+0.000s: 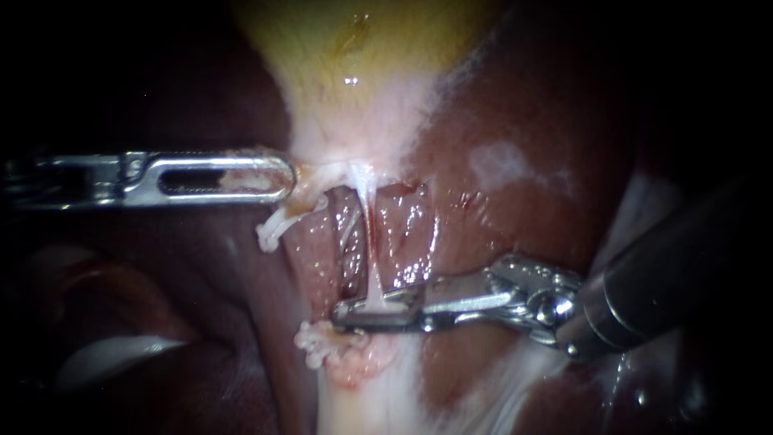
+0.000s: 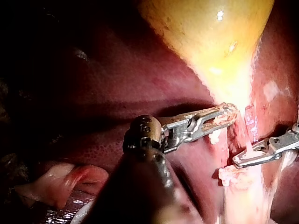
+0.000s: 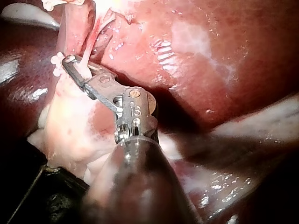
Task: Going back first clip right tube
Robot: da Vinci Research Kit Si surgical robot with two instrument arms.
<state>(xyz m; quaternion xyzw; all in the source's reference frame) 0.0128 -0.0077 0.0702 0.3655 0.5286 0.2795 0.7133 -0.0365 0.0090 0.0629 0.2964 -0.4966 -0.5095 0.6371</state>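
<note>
1. Coming in level from the left: the left instrument (image 1: 282,177), tip against the narrow neck of the gallbladder (image 1: 354,48).
2. Its claw pressed onto pale tissue at that neck, pinching it from two sides; same grip visible in the left wrist view (image 2: 229,114), just beneath the yellow gallbladder (image 2: 210,37).
3. Coming in from the right, low down: the right instrument (image 1: 342,314), shaft sloping up toward the right edge.
4. Its claw nearly closed, pinching the tube (image 1: 374,258) at the tube's lower end.
5. Thin, white and taut, that tube: running straight down from the gallbladder's neck into the right claw, with a glistening red hollow on each side.
6. In the right wrist view, the same tube (image 3: 91,46) gripped at the very tip of the right instrument (image 3: 70,63); in the left wrist view, both seen beyond the left tip (image 2: 238,161).
7. All around, dark red liver (image 1: 515,105).
8. White plastic clips hanging just under the left tip, and more just below the right tip.
</note>
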